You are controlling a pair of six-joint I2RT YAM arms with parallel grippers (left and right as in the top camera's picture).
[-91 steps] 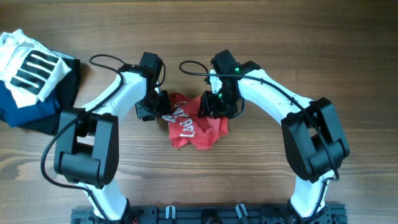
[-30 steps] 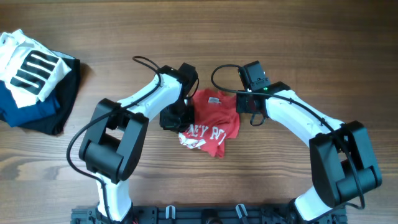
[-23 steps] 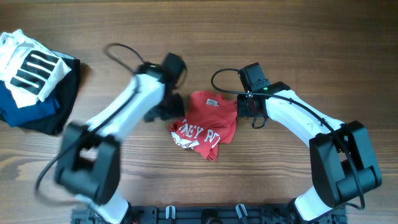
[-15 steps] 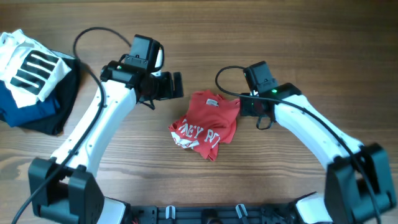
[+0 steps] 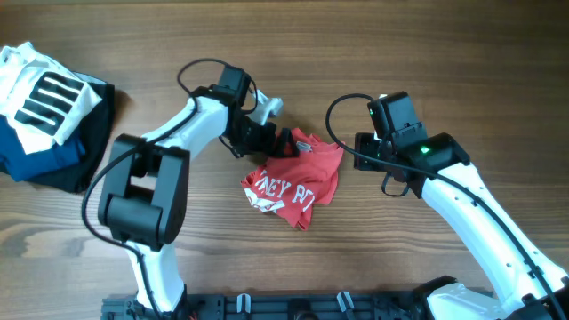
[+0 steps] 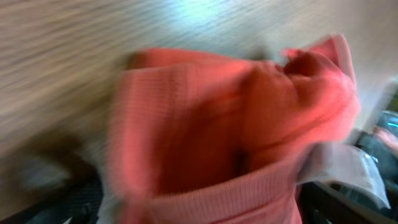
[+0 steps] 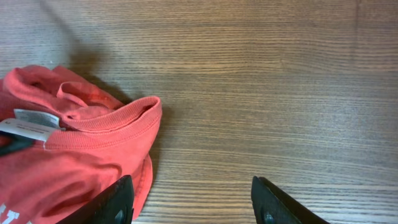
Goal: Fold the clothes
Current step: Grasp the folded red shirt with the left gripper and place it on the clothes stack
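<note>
The red T-shirt (image 5: 302, 173) lies crumpled in the middle of the table, white lettering on its lower left part. My left gripper (image 5: 277, 140) is at the shirt's upper left edge. The left wrist view is blurred: the red shirt (image 6: 217, 124) fills it, its ribbed collar lying between the dark fingers of the left gripper (image 6: 199, 214), which stand wide apart. My right gripper (image 5: 366, 158) is just right of the shirt. In the right wrist view the right gripper (image 7: 189, 202) is open over bare wood, with the shirt's (image 7: 74, 143) collar beside its left finger and a white tag (image 7: 34, 126) visible.
A white garment with black stripes (image 5: 40, 93) lies on navy and black folded garments (image 5: 53, 160) at the far left of the table. A black rail (image 5: 293, 307) runs along the front edge. Bare wood lies right of the shirt and in front of it.
The left gripper opened and moved right to the shirt's upper left edge. The right gripper drew back to the right off the shirt and widened.
</note>
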